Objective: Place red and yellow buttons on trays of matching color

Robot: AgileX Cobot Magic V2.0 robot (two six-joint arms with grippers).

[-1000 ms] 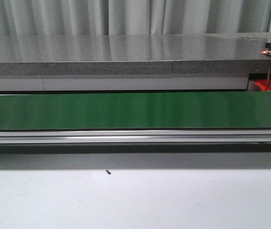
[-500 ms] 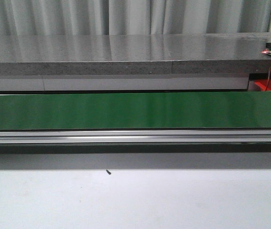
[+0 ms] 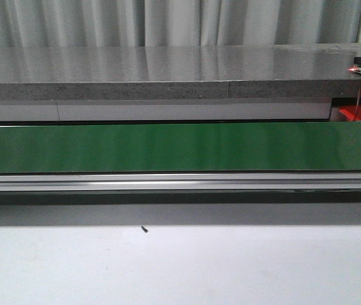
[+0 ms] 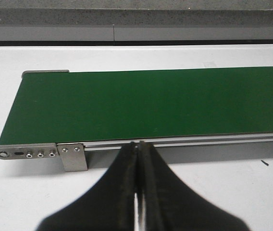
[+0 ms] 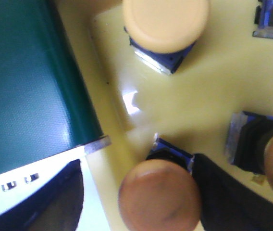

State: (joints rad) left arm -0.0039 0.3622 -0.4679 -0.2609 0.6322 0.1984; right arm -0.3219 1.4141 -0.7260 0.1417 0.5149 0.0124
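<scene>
Black left fingers [image 4: 137, 159] pressed together, empty; right fingers [image 5: 232, 187] beside yellow button [image 5: 159, 198], grip unclear.

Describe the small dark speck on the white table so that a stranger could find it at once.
Start at the long green conveyor belt spanning the front view, then drop past its silver aluminium rail to the white table in front. The small dark speck lies just left of centre, the only mark on that plain surface.
</scene>
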